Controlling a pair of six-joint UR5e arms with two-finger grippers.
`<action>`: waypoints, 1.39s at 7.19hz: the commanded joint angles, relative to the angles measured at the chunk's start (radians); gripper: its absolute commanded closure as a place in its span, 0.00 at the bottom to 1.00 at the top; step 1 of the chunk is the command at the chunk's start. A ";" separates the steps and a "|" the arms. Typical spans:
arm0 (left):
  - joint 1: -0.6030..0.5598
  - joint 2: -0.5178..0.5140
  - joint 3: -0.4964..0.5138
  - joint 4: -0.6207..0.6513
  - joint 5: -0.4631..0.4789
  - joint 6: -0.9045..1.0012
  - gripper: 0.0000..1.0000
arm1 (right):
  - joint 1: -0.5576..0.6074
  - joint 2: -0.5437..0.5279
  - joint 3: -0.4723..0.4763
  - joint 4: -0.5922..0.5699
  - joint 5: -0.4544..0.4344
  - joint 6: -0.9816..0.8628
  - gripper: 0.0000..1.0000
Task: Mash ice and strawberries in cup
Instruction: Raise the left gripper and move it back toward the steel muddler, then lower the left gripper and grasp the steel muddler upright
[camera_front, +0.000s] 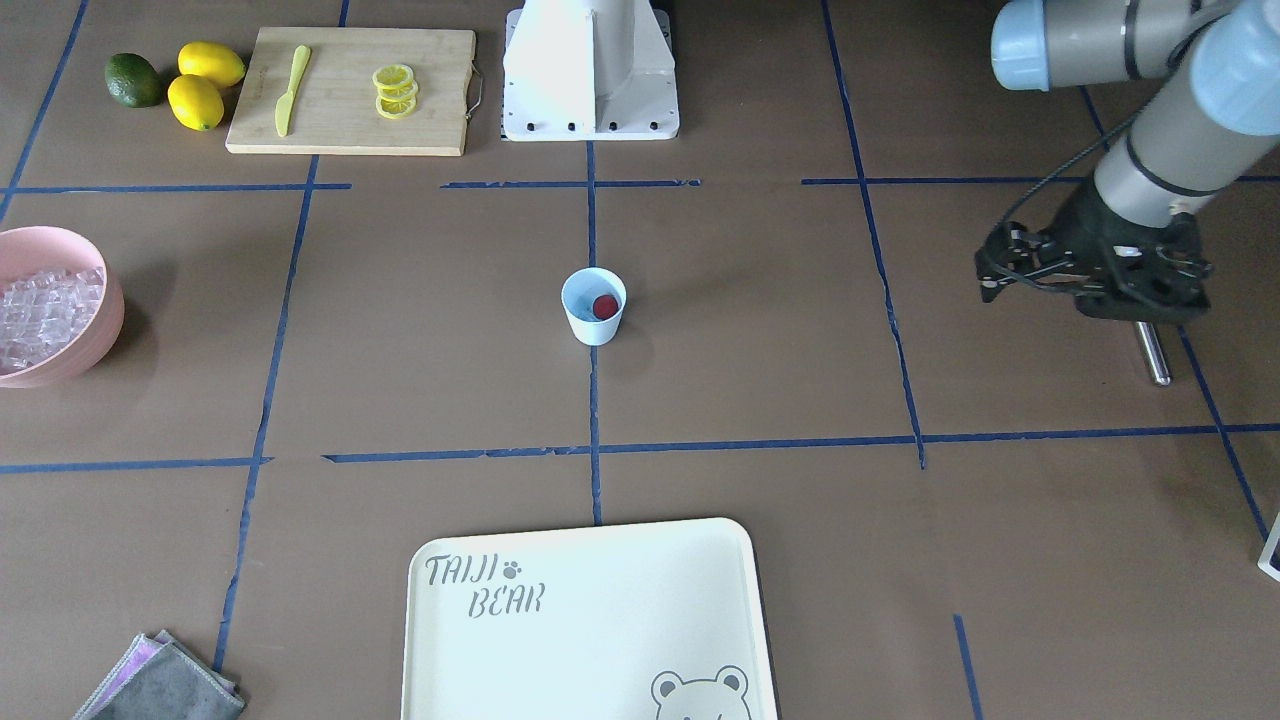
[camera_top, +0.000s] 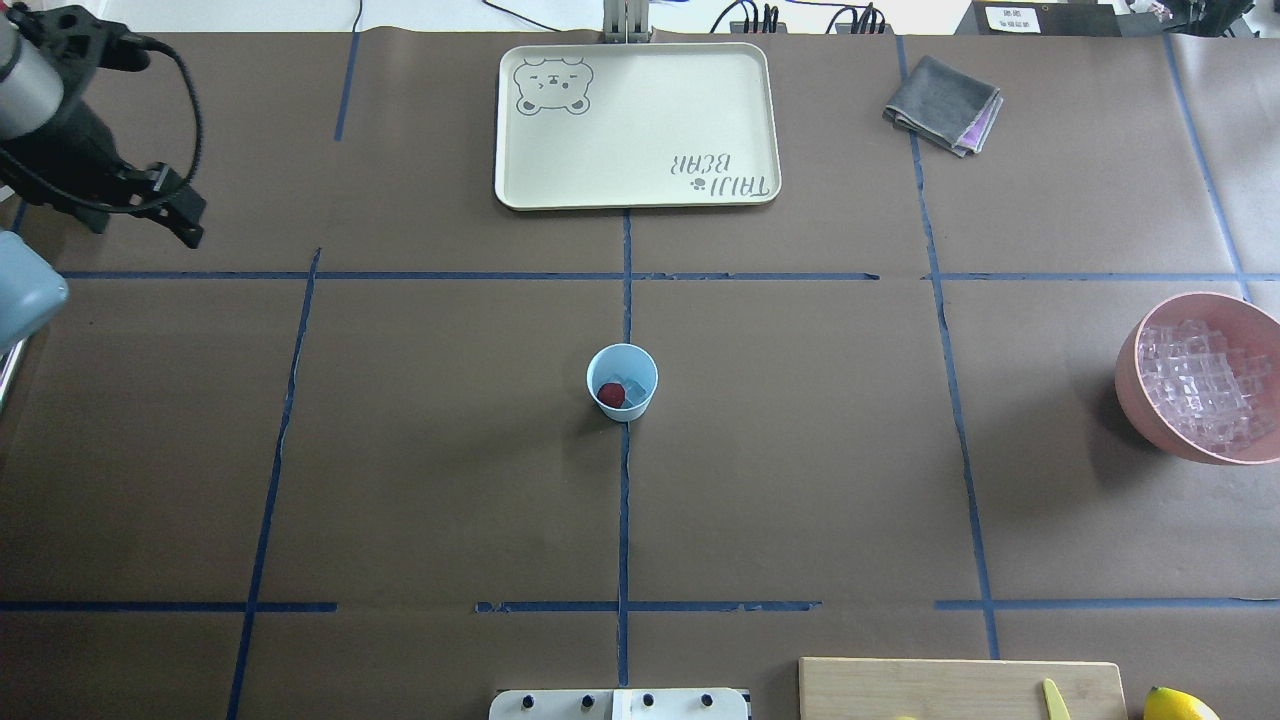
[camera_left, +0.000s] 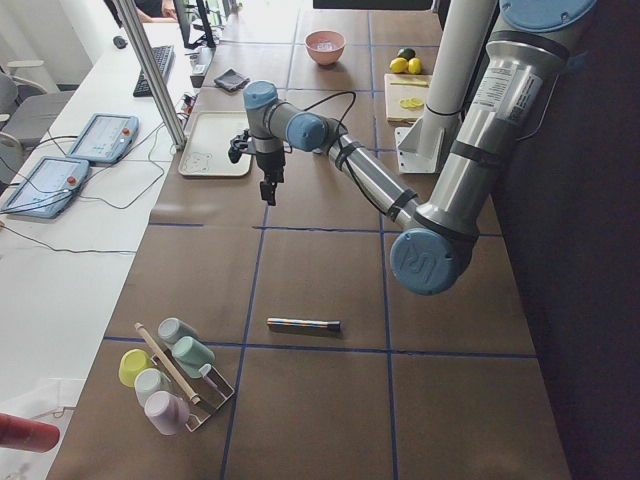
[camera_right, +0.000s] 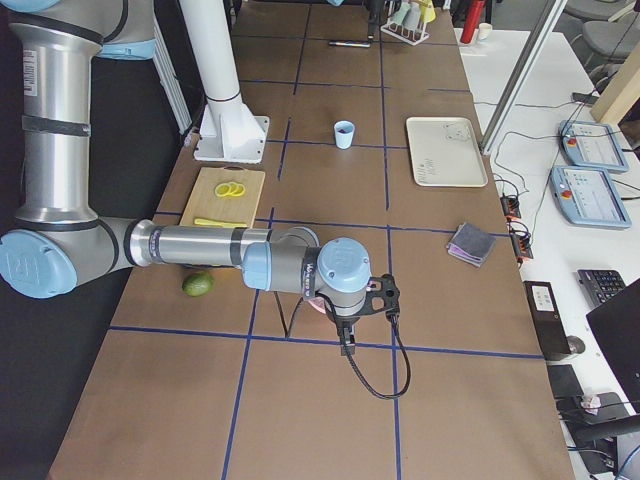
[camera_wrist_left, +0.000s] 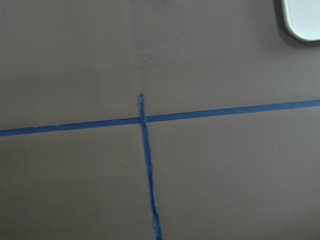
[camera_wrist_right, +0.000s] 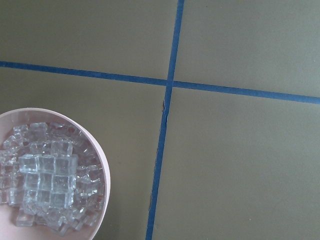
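In the front-facing view, the cup (camera_front: 592, 328) is sitting at table centre, holding the strawberry (camera_front: 605, 306). The left gripper (camera_front: 992, 268) is hovering at three o'clock, and it is wide open. In the overhead view, ice (camera_top: 633, 388) is lying beside the strawberry. In the right-side view, the right gripper (camera_right: 347, 344) is hanging, its opening unclear.

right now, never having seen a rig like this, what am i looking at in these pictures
A two-armed robot works at a table. Four fixed cameras watch from above, in front and each end; two more sit on the wrists, looking down. The left end effector and the right end effector hang above it; nothing seems held. At the middle stands a blue cup with a strawberry and ice. Around it: a pink bowl of ice, a tray, a cloth, a board with lemon slices.
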 joint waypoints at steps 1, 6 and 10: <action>-0.134 0.163 0.033 -0.029 -0.013 0.284 0.00 | 0.000 0.001 -0.004 0.006 0.001 0.006 0.01; -0.165 0.369 0.375 -0.797 -0.016 -0.013 0.00 | -0.005 0.011 -0.009 0.008 0.001 0.010 0.01; -0.015 0.366 0.550 -1.147 0.010 -0.304 0.00 | -0.005 0.028 -0.008 0.008 0.001 0.010 0.01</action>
